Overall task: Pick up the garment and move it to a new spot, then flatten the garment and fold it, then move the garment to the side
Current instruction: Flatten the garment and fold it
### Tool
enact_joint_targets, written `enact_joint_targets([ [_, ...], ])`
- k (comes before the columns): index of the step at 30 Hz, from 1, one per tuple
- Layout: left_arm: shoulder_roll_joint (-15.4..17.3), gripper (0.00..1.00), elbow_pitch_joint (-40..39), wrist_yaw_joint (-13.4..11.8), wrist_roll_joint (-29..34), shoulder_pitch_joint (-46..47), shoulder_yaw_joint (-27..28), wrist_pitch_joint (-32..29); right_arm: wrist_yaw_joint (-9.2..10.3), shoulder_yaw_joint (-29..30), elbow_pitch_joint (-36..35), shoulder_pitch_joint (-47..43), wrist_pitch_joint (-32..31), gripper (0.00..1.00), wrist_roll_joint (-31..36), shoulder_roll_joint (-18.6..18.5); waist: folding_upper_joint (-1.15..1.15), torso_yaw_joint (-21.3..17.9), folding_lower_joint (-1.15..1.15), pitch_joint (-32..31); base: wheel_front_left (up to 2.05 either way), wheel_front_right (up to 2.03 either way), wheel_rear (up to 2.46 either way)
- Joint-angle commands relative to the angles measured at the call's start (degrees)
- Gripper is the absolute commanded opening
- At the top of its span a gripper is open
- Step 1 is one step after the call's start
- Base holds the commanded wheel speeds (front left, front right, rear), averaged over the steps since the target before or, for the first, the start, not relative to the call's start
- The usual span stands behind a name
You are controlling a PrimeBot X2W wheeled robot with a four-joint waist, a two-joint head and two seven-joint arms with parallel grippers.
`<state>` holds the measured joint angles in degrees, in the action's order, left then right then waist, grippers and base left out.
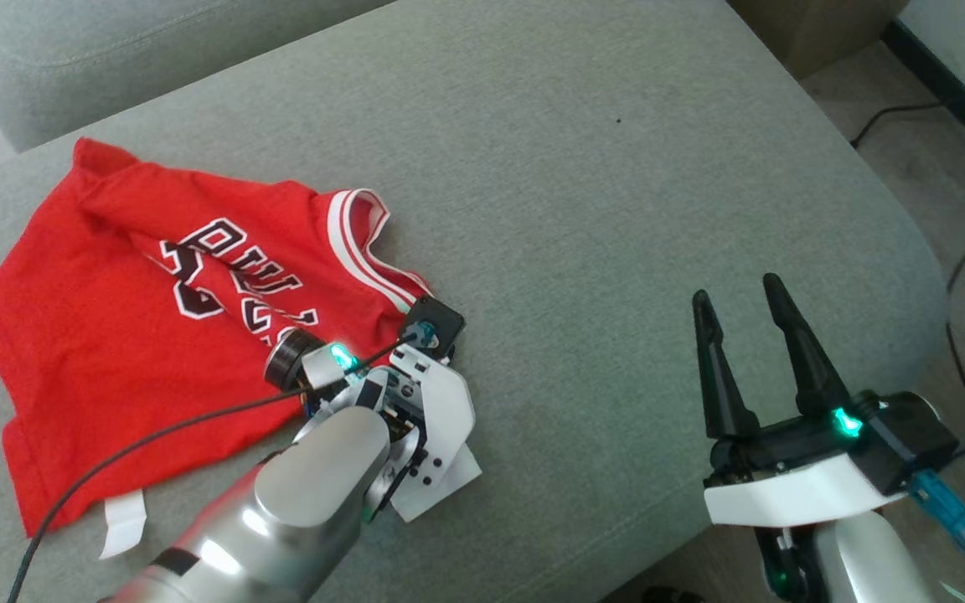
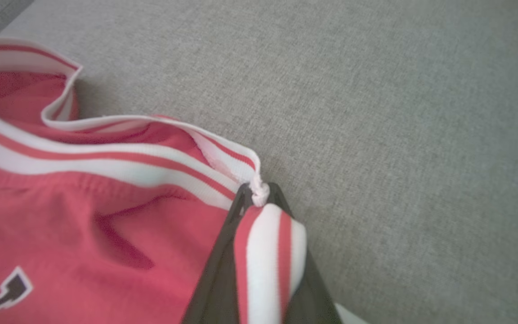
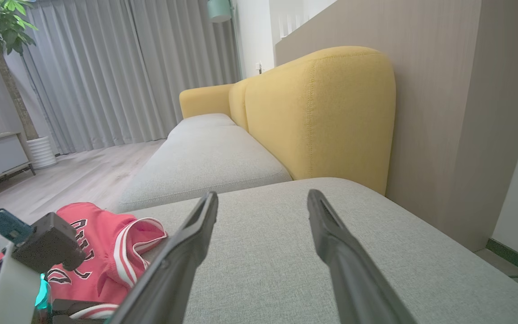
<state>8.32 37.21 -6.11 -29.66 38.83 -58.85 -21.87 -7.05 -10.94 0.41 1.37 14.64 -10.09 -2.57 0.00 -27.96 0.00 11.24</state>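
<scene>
Two arms reach over the grey cushion (image 1: 583,167). With its forearm angled in from the lower left, the left gripper (image 2: 259,191) is clamped on the striped trim of the red jersey (image 1: 114,335), which lies crumpled at the cushion's left. At the right, the right gripper (image 1: 736,289) hovers well apart, fingers spread wide.

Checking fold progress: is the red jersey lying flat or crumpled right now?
Crumpled, not flat. The jersey is bunched, with folds running across its lettering and striped trim curling up; the left gripper pinches that trim.
</scene>
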Motion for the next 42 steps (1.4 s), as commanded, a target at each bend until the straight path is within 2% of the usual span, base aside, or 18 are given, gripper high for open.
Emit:
enact_joint_targets([
  [1,-0.35,0.00,0.25,0.67,-0.48,2.15,1.03,-0.61,-0.44,-1.62,-1.59,1.04,0.36,1.00,-0.22,-0.31,0.00,-0.47,0.00,-0.14,0.00,0.00,0.00],
  [5,-1.53,0.00,2.09,0.88,-1.25,2.99,1.85,1.61,-0.44,-1.87,-1.46,0.97,0.36,1.00,-0.37,-0.31,0.00,-1.39,0.00,-0.34,0.00,0.00,0.00],
  [11,-4.00,0.00,-0.75,-2.01,-6.70,3.24,10.02,14.06,-0.44,-1.39,-1.46,0.19,0.36,1.00,-0.27,-0.31,0.00,-1.74,0.00,-0.34,0.00,0.00,0.00],
  [16,-5.22,0.00,-1.58,-1.55,-13.34,1.98,15.56,23.66,-0.44,-2.63,-1.44,0.83,0.36,1.00,-0.40,-0.31,0.00,-2.79,0.00,0.53,0.00,0.00,0.00],
  [17,-5.32,0.16,-1.24,-1.09,-14.62,1.57,15.92,25.08,-0.44,-2.85,-1.42,1.03,0.36,1.00,-0.34,-0.31,0.00,-3.04,0.00,0.81,0.00,0.00,0.00],
  [18,-5.37,0.43,-0.80,-1.01,-15.99,1.15,16.26,26.35,-0.44,-3.01,-1.43,1.21,0.36,1.00,-0.32,-0.31,0.00,-3.32,0.00,1.16,0.00,0.00,0.00],
  [19,-5.39,0.64,-0.85,-0.78,-17.25,0.92,16.18,27.97,-0.44,-3.06,-1.44,1.35,0.36,1.00,-0.33,-0.31,0.00,-3.58,0.00,1.51,0.00,0.00,0.00],
  [20,-5.40,1.00,-0.39,-0.86,-18.04,0.77,15.54,29.09,-0.44,-3.04,-1.45,1.46,0.36,1.00,-0.33,-0.31,0.00,-3.77,0.00,1.84,0.00,0.00,0.00],
  [24,-5.42,1.00,2.08,-1.84,-19.66,1.09,12.46,30.95,-0.44,-2.44,-1.57,1.39,0.36,1.00,-0.51,-0.31,0.00,-3.89,0.00,2.70,0.00,0.00,0.00],
  [28,-5.40,1.00,4.42,-2.85,-19.50,1.95,11.91,33.08,-0.44,-1.33,-1.65,1.07,0.36,1.00,-0.65,-0.31,0.00,-3.11,0.00,2.38,0.00,0.00,0.00],
  [32,-3.14,1.00,5.15,-3.32,-18.19,0.91,11.65,34.40,-0.44,-0.11,-1.57,0.46,0.36,1.00,-0.47,-0.31,0.00,-1.56,0.00,0.80,0.00,0.00,0.00],
  [33,-1.56,1.00,4.42,-3.58,-17.64,-0.64,11.25,34.68,-0.44,0.39,-1.61,0.02,0.36,1.00,-0.22,-0.31,0.00,-0.53,0.00,-0.25,0.00,0.00,0.00],
  [36,0.09,1.00,2.81,-4.05,-17.10,-2.71,10.92,35.06,-0.44,0.74,-1.66,-0.58,0.36,1.00,0.21,-0.31,0.00,0.59,0.00,-1.45,0.00,0.00,0.00],
  [42,4.06,1.00,-7.16,-8.99,-14.71,-10.80,13.08,36.67,-0.44,2.93,-2.55,-2.53,0.36,1.00,2.00,-0.31,0.00,5.38,0.00,-4.57,0.00,0.00,0.00],
])
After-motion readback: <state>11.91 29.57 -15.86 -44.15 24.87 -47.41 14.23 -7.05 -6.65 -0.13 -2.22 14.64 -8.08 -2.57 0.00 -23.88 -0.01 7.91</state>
